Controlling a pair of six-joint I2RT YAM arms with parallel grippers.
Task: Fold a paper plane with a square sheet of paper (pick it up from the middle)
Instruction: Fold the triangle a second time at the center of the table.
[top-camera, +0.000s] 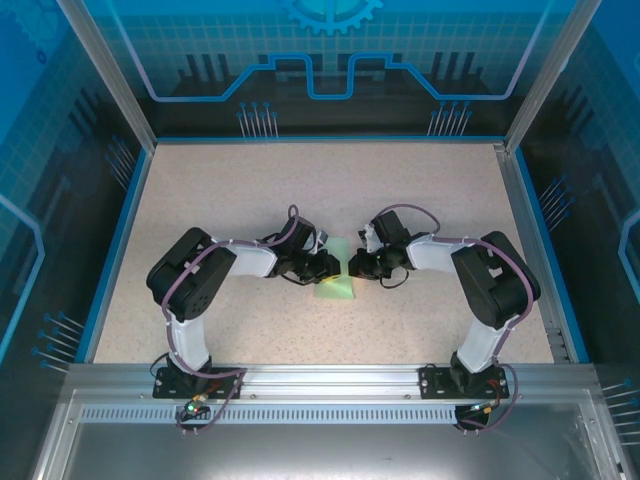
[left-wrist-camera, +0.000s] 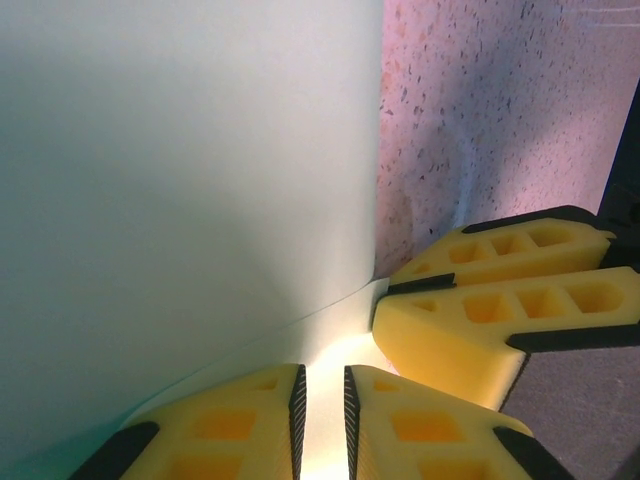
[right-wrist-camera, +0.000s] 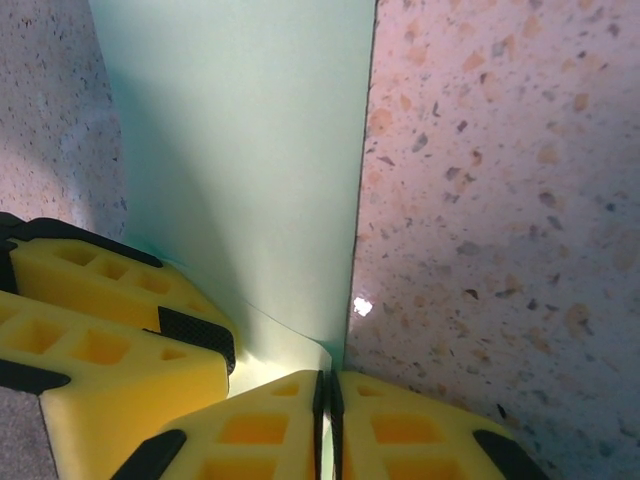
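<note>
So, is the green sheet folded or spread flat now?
Folded: the sheet looks like a narrow strip from above, and the wrist views show two layers.

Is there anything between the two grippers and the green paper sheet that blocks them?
Nothing visible blocks them. The left gripper and the right gripper are both already at the square sheet of paper, close beside each other. Each has its jaws part open at an edge of the sheet.
</note>
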